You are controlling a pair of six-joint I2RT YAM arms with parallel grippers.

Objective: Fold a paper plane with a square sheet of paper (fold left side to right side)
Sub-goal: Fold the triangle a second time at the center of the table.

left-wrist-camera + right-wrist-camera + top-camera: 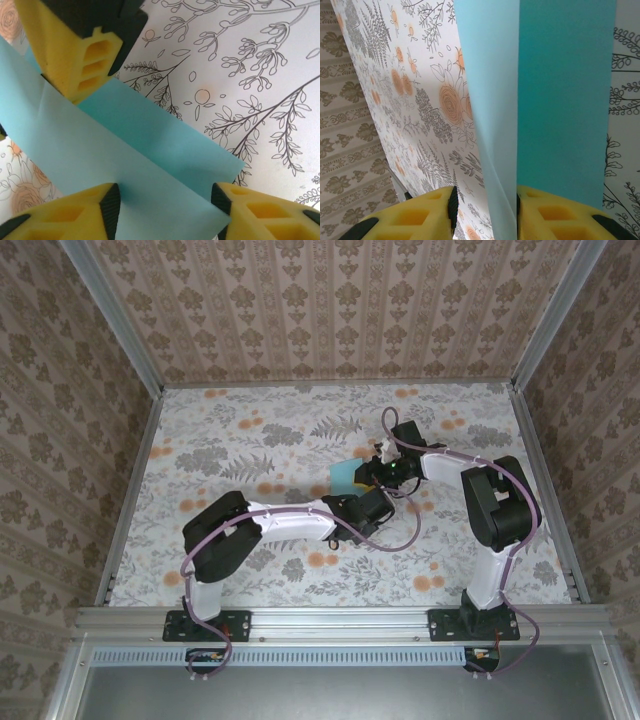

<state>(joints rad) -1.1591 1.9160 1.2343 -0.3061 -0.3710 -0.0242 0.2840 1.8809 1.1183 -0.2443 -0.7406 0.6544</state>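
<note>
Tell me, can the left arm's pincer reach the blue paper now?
Probably yes. The left pincer is right at the blue paper, spread open with the sheet between its tips, and nothing blocks it. The right pincer sits close too.

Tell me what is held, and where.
Nothing is clearly clamped. A lifted flap of the blue sheet runs between the fingers of the right gripper, a gap beside it; the left gripper straddles its edge, jaws apart.

I work in a small robot test cell, a lab rig rather than a home: my left arm (270, 525) and right arm (495, 505) are bolted to a metal rail (340, 620) at the near edge of a floral-printed worktop (250, 440), aluminium posts (110, 315) frame it, and flat wallpaper-print panels (330, 300) close three sides
</note>
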